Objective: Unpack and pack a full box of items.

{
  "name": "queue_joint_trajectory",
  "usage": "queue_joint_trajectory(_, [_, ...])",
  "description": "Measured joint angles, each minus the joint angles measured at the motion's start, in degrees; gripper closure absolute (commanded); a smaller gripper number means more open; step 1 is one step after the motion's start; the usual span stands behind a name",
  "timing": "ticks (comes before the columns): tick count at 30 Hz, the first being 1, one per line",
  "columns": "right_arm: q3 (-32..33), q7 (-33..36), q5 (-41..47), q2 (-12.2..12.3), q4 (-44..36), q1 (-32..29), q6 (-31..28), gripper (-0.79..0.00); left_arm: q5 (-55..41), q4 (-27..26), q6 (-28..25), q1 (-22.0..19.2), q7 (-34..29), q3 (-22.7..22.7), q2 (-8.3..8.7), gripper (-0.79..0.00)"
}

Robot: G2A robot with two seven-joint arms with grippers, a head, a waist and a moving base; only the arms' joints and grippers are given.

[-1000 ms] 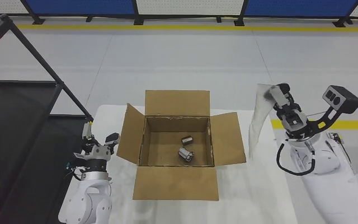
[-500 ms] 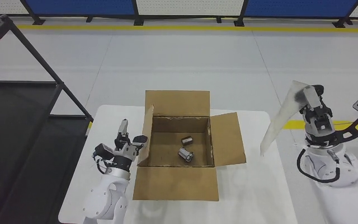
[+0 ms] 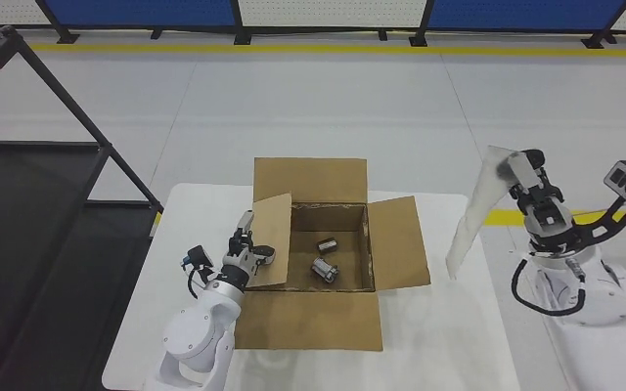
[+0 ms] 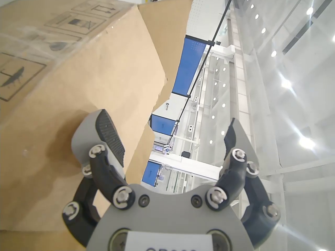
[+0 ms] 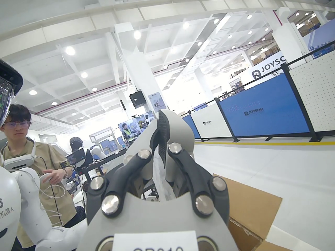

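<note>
left fingers (image 4: 110,134) spread wide, one against raised box flap (image 3: 272,230) | right fingers (image 5: 180,131) pinched on white sheet (image 3: 474,220)

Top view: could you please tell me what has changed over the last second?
The left gripper, open, swung in and pushed the left flap of the box up and inward over the opening. The right gripper, shut on the white sheet, moved away from the box. The two small items inside stayed put.

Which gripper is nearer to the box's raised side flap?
Left. The left gripper is right at the raised flap; the right gripper holds a white sheet beyond the box's opposite side.
</note>
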Motion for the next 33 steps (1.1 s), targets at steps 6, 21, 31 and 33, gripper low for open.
queue_joint_trajectory(6, [1.38, 8.03, 1.29, 0.79, 3.92, -2.19, 1.81, 0.000, -0.51, -0.49, -0.90, 0.30, 0.49, -0.22, 0.00, -0.785])
queue_joint_trajectory(21, [2.78, 29.92, 4.86, 2.98, 15.63, -3.01, 3.89, 0.000, -0.90, -0.43, -2.91, -0.46, 1.13, 0.30, -0.06, -0.785])
queue_joint_trajectory(31, [-2.60, 31.87, -2.68, 2.73, 18.76, 0.46, 7.39, 0.000, -1.08, -0.35, -3.63, -0.52, 1.84, 0.54, -0.12, -0.785])
queue_joint_trajectory(33, [-3.53, 31.26, -3.21, 2.59, 19.59, 1.31, 7.84, 0.000, -1.07, -0.36, -3.66, -0.50, 2.00, 0.56, -0.12, -0.785])
